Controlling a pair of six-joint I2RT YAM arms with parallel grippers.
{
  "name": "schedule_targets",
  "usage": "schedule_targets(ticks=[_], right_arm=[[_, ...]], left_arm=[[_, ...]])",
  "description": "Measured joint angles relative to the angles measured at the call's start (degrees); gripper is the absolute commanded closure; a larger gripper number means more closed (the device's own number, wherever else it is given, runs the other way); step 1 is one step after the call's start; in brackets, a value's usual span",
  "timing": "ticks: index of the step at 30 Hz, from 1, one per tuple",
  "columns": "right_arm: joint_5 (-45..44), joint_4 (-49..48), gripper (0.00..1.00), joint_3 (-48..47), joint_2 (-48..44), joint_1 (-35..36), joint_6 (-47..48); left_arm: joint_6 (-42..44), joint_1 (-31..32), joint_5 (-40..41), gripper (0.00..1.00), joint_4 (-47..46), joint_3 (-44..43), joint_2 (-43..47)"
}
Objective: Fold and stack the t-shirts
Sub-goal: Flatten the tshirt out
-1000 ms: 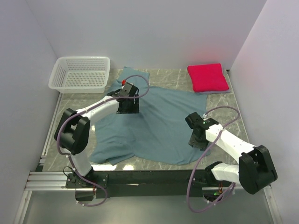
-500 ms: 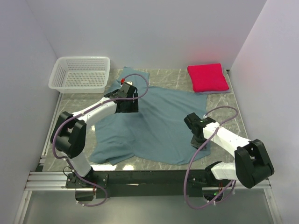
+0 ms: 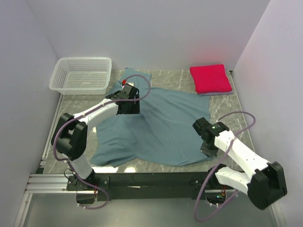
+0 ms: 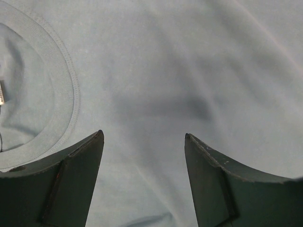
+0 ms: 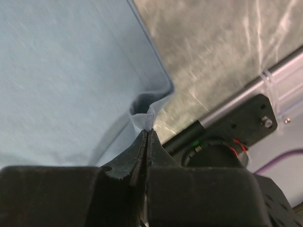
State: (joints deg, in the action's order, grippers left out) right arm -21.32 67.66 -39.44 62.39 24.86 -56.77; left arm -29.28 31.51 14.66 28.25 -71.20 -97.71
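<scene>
Your right hand [image 5: 147, 135] has its fingers pressed together on a small raised pucker of the teal t-shirt [image 3: 161, 127], right at the shirt's near right corner, where the hem curls up off the marbled surface [image 3: 230, 118]. In the wrist view the cloth peaks just ahead of the tips, with bare surface and the black base rail [image 5: 236, 124] beyond it. Your left hand [image 4: 144, 137] has its fingers set well apart and grips nothing; it sits low over the upper left part of the same shirt, with the ribbed collar [image 4: 64, 94] just to the left of its left finger. The teal shirt lies spread open and a little rumpled across the middle of the surface, between the two arms. At the far right corner you have the crimson-pink t-shirt [image 3: 210, 78], folded into a neat rectangle, with a thin lavender edge [image 3: 217, 93] showing under its near side. A white mesh basket [image 3: 81, 74] stands at the far left corner, apart from the shirts.
</scene>
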Motion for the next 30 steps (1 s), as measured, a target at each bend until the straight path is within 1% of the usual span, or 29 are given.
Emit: schedule_targets(ticks=[3,5,6,8,9,11,12,14,17,18,19,21,23,27,28,30], right_arm=[[0.5,3.7,0.89,-0.3,-4.7,0.5,-1.1],[0.7,5.8,0.89,-1.4,-7.0,0.7,-1.7],[0.7,6.5,0.83,-2.1,-8.0,0.7,-2.0],[0.9,7.2,0.79,-3.4,-9.9,0.7,-2.5],[1.2,7.3,0.67,-3.8,-11.1,0.7,-2.8],[1.8,7.5,0.59,-4.3,-13.8,0.7,-3.6],[2.3,7.8,0.54,-4.5,-15.5,0.7,-3.9],[3.1,8.0,0.47,-4.5,-18.4,0.7,-4.5],[4.0,7.7,0.42,-4.5,-21.5,0.7,-4.1],[4.6,6.4,0.38,-4.4,-22.1,0.7,-3.3],[5.1,4.5,0.38,-4.4,-22.2,0.7,-2.5],[6.3,-1.3,0.38,-4.1,-20.9,0.3,-0.3],[7.4,-7.2,0.37,-4.1,-17.3,-0.1,2.0],[8.7,-19.8,0.38,-4.1,-5.5,-3.0,8.3],[10.0,-23.4,0.38,-4.2,-1.4,-4.6,10.6],[11.2,-27.9,0.38,-4.3,4.1,-7.2,13.9]], left_arm=[[0.0,-0.2,0.3,0.26,0.2,0.0,-0.1],[-0.1,-0.5,0.5,0.26,0.3,0.0,-0.2],[-0.1,-0.5,0.5,0.26,0.2,0.0,-0.2],[-0.2,-1.0,0.8,0.26,0.3,0.0,-0.5],[-0.2,-1.2,0.9,0.26,0.4,0.0,-0.7],[-0.4,-1.8,0.9,0.26,0.5,0.0,-0.8],[-0.5,-2.1,0.8,0.26,0.5,0.0,-0.8],[-0.8,-2.8,0.8,0.26,0.5,0.0,-0.8],[-1.8,-3.9,0.7,0.26,0.5,0.0,-0.8],[-2.0,-4.2,0.7,0.26,0.5,0.0,-0.8],[-2.2,-4.5,0.7,0.27,0.6,0.0,-0.8],[-3.1,-5.1,0.7,0.3,1.0,0.0,-0.8],[-4.2,-6.1,0.7,0.34,1.4,0.1,-0.8],[-6.0,-9.9,0.6,0.4,1.6,2.5,-0.3],[-6.3,-11.2,0.6,0.41,1.6,3.5,-0.2],[-6.9,-13.6,0.6,0.45,1.9,5.1,-0.2]])
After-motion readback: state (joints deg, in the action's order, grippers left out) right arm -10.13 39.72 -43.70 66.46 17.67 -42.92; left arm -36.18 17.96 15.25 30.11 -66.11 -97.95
